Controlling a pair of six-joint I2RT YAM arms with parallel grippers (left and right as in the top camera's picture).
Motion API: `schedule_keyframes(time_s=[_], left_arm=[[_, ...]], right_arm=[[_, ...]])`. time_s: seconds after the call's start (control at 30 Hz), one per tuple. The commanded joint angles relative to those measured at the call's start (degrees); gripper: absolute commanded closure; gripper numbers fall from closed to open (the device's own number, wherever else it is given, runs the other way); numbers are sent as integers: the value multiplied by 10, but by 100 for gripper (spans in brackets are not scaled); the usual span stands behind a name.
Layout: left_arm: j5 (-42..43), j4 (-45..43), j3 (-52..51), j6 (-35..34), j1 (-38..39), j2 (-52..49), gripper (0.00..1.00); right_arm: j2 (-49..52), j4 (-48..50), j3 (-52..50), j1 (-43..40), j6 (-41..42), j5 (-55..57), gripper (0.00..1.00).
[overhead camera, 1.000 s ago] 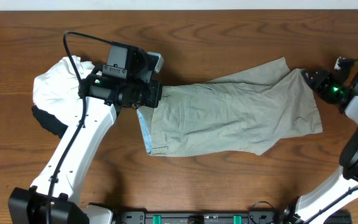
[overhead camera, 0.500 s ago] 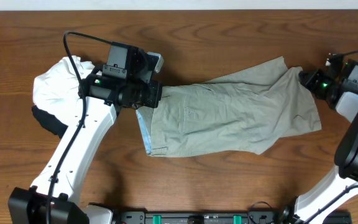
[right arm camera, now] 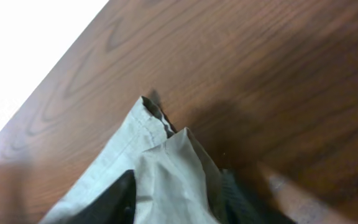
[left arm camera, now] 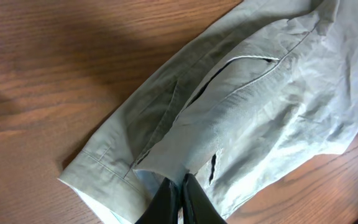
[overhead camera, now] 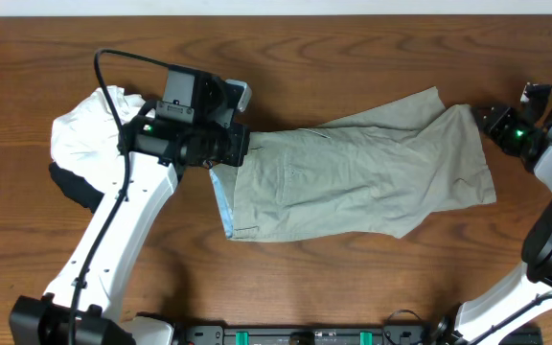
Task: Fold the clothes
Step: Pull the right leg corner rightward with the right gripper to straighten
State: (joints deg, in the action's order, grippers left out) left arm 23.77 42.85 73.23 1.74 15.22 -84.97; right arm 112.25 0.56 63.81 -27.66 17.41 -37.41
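Note:
The khaki trousers (overhead camera: 353, 182) lie spread across the middle of the table, waistband end to the left and leg end to the right. My left gripper (overhead camera: 224, 155) sits at the waistband end. In the left wrist view its fingers (left arm camera: 182, 190) are pressed together on a fold of the trousers (left arm camera: 260, 93) near a stitched pocket. My right gripper (overhead camera: 482, 120) is at the far right corner of the trousers. In the right wrist view a hem corner (right arm camera: 173, 168) lies between its two fingers (right arm camera: 179, 202), which are open.
A white garment (overhead camera: 84, 129) is bunched at the left, with a black garment (overhead camera: 70, 182) partly under it, both beside my left arm. The table's back edge runs close behind the trousers. Bare wood shows in front of the trousers.
My right gripper swung left and then back to the right, but the trouser corner hardly moved. My left arm has hardly moved.

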Motion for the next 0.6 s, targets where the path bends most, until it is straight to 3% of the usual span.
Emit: schedule_keyframes(time_s=[0.0, 0.23, 0.43, 0.57], left_arm=[[-5, 0, 12, 2, 0, 14, 94], [-5, 0, 12, 2, 0, 14, 94], [-5, 0, 12, 2, 0, 14, 94], [-5, 0, 12, 2, 0, 14, 94]], right_arm=[[-12, -1, 10, 26, -13, 52, 54], [3, 23, 10, 63, -29, 117, 59], [5, 24, 11, 59, -26, 112, 98], [5, 18, 11, 47, -22, 87, 97]])
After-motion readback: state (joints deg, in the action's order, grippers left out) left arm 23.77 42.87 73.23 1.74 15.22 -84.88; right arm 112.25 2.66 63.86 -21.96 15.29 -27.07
